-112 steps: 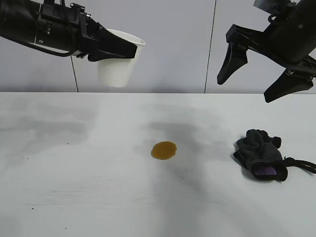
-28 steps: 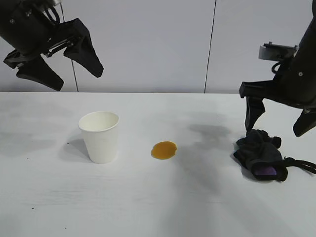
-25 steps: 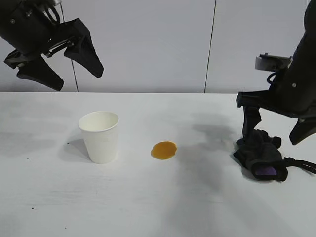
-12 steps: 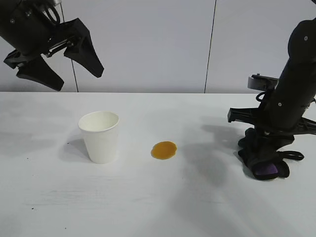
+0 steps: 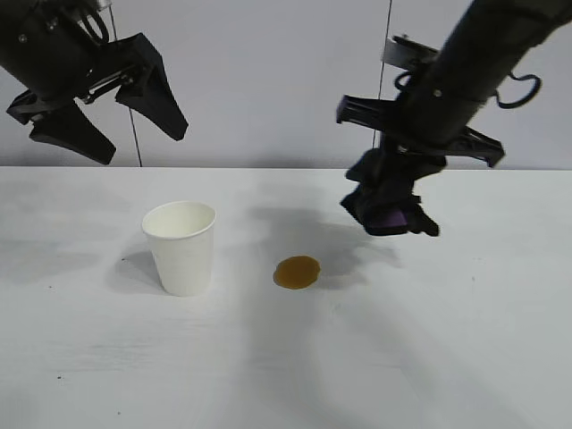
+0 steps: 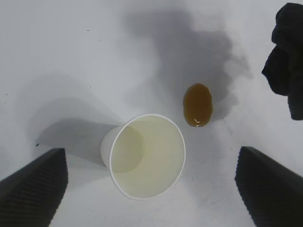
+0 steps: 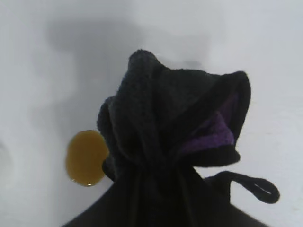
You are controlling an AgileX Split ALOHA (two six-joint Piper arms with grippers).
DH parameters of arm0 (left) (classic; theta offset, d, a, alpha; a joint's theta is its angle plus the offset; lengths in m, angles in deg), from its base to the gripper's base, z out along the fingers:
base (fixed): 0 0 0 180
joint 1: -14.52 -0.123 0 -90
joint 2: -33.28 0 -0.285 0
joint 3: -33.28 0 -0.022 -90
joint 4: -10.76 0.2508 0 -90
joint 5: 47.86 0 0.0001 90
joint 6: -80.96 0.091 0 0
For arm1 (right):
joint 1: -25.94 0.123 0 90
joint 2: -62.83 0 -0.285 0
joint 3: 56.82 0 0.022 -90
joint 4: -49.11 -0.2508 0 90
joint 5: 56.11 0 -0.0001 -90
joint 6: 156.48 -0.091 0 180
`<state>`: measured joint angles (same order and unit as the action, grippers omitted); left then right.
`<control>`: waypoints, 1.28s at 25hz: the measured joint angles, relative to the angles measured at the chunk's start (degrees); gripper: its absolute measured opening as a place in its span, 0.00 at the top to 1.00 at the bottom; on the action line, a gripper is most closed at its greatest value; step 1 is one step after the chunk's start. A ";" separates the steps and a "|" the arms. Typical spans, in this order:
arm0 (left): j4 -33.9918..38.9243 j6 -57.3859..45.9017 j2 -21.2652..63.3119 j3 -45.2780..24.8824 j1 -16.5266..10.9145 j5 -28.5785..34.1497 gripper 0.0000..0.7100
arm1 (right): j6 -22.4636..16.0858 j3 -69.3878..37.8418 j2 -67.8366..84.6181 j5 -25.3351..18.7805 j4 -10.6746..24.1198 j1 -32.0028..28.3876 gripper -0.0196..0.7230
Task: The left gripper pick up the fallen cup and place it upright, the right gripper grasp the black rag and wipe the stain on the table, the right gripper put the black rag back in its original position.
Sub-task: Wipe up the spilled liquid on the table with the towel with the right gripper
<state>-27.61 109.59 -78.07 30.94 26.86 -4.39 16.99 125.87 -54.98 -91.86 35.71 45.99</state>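
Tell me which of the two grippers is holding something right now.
The right gripper, raised above the table near the stain, is shut on the black rag. The left gripper hangs open and empty above the upright cup.

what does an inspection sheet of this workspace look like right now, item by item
surface: white table with faint grey smudges and arm shadows
cup: white cup upright, empty, left of the stain
stain: orange-brown stain unwiped, apart from the cup
rag: black rag in the air, up and right of the stain, purple patch showing
clutter: nothing seen
grippers: left gripper open, raised above the cup; right gripper shut on the rag
cables: cable loop on the right arm
surroundings: grey panelled wall
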 joint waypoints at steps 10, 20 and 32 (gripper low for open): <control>0.00 0.00 0.00 0.00 0.00 0.00 0.02 | -0.29 0.97 -9.18 3.36 0.81 8.04 0.84; 0.22 0.00 0.00 0.00 0.00 0.00 0.02 | -12.08 1.14 -13.52 5.76 11.86 7.83 0.84; 1.28 0.00 0.00 0.00 0.00 0.01 0.02 | -14.76 1.37 -13.52 5.70 13.40 6.95 0.84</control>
<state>-26.33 109.59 -78.07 30.94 26.86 -4.38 2.23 127.24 -68.50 -86.16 49.11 52.95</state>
